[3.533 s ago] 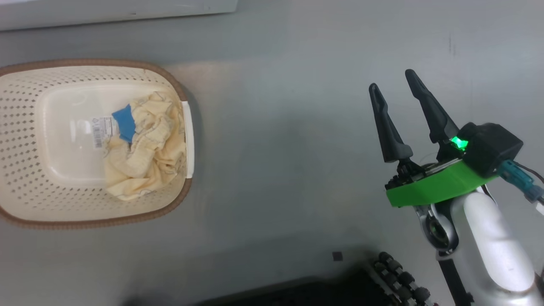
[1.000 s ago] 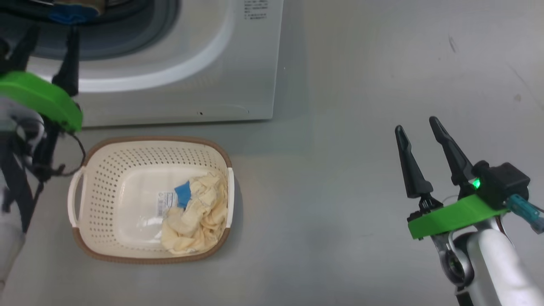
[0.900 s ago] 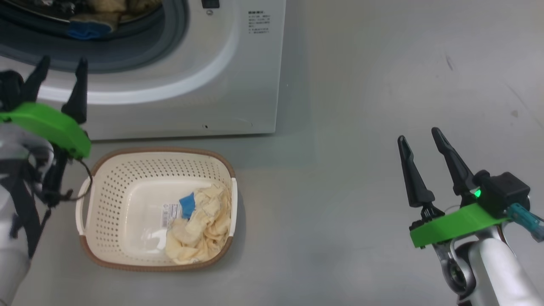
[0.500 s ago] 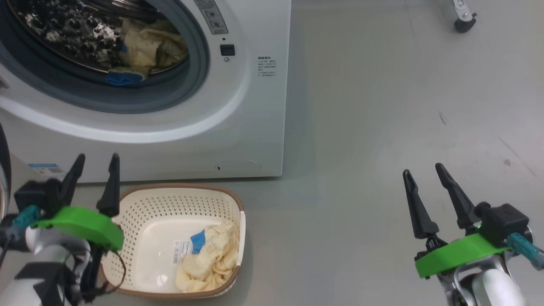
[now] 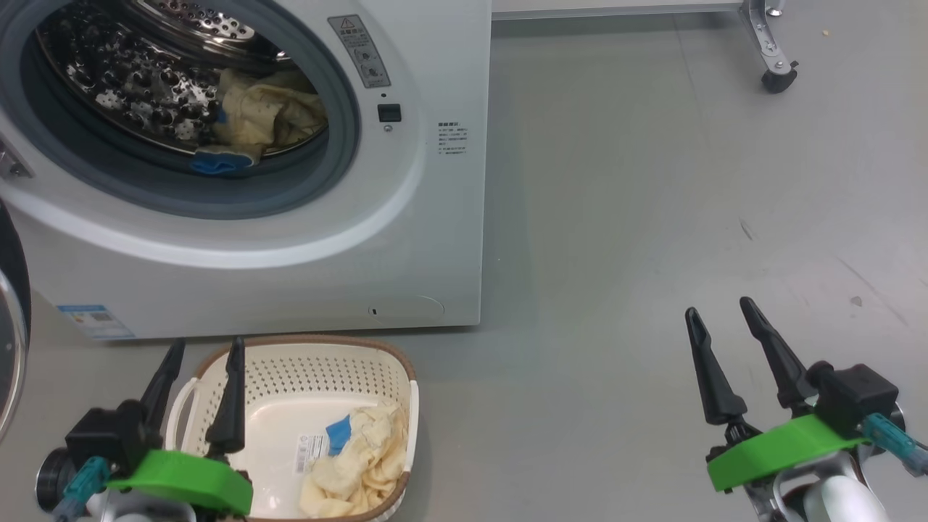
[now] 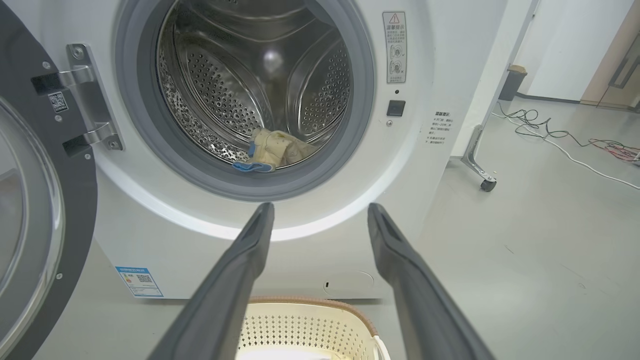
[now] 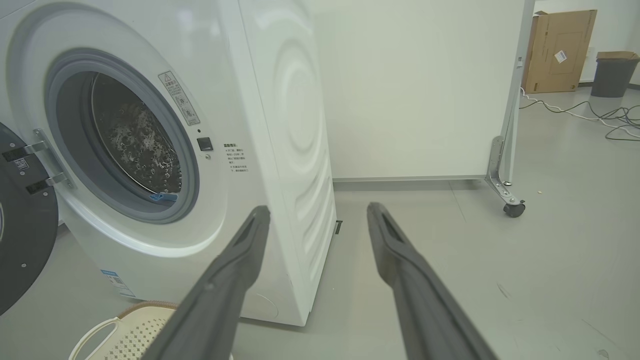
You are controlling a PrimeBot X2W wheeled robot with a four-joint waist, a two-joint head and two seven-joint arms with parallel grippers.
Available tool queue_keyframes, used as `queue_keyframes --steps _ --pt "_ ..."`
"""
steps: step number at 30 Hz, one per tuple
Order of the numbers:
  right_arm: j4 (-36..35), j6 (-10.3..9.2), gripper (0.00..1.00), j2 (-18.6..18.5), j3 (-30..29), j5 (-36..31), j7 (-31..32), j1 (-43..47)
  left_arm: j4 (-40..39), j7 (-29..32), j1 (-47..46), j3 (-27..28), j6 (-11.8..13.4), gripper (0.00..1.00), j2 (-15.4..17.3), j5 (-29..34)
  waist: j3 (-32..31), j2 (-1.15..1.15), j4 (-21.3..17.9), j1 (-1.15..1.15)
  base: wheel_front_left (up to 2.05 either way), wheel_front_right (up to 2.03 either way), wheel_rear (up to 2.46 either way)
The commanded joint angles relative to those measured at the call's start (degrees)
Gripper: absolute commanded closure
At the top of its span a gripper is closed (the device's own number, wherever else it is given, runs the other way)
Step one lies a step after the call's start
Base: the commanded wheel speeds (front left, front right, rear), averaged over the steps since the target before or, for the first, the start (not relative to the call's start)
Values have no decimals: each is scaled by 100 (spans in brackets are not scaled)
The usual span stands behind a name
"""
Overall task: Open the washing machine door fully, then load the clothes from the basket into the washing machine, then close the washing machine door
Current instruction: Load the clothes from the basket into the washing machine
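Floor (image 5: 652, 217): grey; washing machine (image 5: 435, 217) upper left.
Left tool (image 5: 204, 346): apart, empty, lower left at basket (image 5: 312, 339) rim.
Right tool (image 5: 718, 308): apart, empty, lower right.
Basket: clothes (image 5: 355, 464) heap remains.
Drum (image 5: 145, 94): one garment (image 5: 268, 112) in.
Washing machine door (image 6: 77, 210): open.
Todo: load rest, shut door.

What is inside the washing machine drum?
A pale yellow garment with a blue cuff, near the front. Anything beneath it or behind the grey gasket is hidden.
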Motion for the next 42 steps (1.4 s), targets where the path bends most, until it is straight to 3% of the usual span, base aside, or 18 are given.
queue_keyframes --steps 1,19,42 --pt "-188 -15 0 -52 124 33 -38 -91 -239 -63 -112 357 -14 0 72 122 -4 -1 -13 1 0 0 0" --pt "-155 -15 0 8 168 46 -38 -135 -180 -63 -7 528 -291 0 -282 579 94 -1 -35 1 0 0 0" --pt "-121 -15 0 -40 223 38 -38 -212 33 -63 -54 675 -451 0 -537 793 258 -1 -52 1 0 0 0"
